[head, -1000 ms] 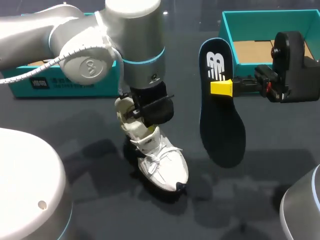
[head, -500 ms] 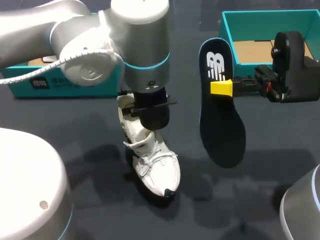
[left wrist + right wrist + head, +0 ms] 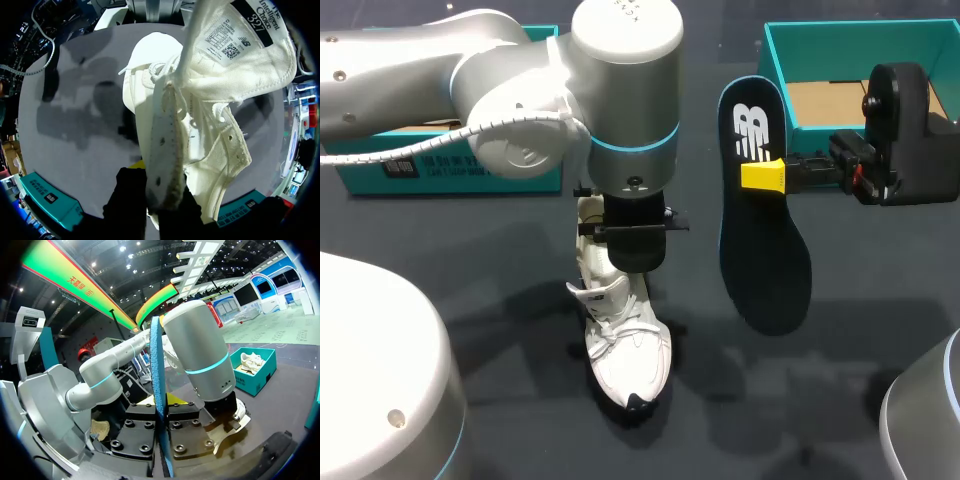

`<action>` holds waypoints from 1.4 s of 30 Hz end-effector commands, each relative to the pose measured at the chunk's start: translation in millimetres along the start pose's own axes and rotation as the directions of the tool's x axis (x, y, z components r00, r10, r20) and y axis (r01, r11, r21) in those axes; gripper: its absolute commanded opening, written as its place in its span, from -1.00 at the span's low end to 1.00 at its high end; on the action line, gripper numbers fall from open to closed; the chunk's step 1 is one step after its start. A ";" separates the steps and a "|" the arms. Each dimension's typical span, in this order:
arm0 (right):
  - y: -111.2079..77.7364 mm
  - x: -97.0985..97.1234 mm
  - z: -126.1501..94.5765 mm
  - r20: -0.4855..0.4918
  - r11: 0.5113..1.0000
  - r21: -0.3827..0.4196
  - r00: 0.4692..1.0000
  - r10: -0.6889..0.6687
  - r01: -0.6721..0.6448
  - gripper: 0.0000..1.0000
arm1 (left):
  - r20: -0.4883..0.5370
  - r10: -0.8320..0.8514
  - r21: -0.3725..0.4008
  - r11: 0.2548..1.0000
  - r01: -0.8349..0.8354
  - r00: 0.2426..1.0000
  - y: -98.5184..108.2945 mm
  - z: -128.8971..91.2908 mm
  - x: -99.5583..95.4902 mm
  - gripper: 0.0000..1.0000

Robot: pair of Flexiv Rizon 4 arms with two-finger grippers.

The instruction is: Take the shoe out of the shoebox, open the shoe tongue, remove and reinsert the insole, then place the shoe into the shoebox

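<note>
Your left claw (image 3: 160,195) is pinching the white sneaker (image 3: 625,345) by its eyelet edge at mid-worktop (image 3: 500,235), toe toward the near edge. Your right claw (image 3: 767,175) is clamped on the dark insole (image 3: 762,265), which is held upright in the air beside the teal shoebox (image 3: 860,50) at the far right corner.

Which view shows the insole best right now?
Head view: the insole hangs face-on from the right gripper, with nearly its whole outline visible. The right wrist view shows it only edge-on, a thin blue strip between the fingers. The left wrist view shows the shoe, no insole.
</note>
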State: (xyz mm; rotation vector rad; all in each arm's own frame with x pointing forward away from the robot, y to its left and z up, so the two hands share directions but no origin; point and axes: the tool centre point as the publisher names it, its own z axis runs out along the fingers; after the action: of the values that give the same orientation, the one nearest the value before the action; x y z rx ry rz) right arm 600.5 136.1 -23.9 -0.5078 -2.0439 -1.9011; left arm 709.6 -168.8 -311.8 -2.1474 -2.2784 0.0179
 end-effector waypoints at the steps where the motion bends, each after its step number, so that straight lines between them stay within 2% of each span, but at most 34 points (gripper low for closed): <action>1: -0.6 0.2 1.0 0.002 1.000 0.001 1.000 0.002 -0.002 -1.00 | -0.025 0.010 0.019 1.000 -0.010 1.000 1.8 13.1 -16.7 -1.00; 13: -0.6 0.2 1.0 0.002 1.000 0.001 1.000 0.002 -0.002 -1.00 | -0.050 0.012 0.084 0.996 -0.008 0.999 -2.5 40.2 -31.3 -1.00; 21: -0.6 0.2 1.0 0.002 1.000 0.001 1.000 0.002 -0.002 -1.00 | -0.083 0.003 0.084 0.996 0.004 0.997 -0.7 58.6 -36.3 -1.00; 42: -0.6 0.2 1.0 0.002 1.000 0.001 1.000 0.002 -0.002 -1.00 | -0.129 0.026 0.102 0.995 -0.013 0.991 7.9 89.1 -42.4 -1.00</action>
State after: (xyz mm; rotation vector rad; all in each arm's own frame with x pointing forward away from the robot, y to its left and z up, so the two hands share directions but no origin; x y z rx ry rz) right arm 600.5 136.1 -23.9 -0.5078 -2.0439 -1.9011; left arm 718.1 -208.8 -397.0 -2.0547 -2.1420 -0.0066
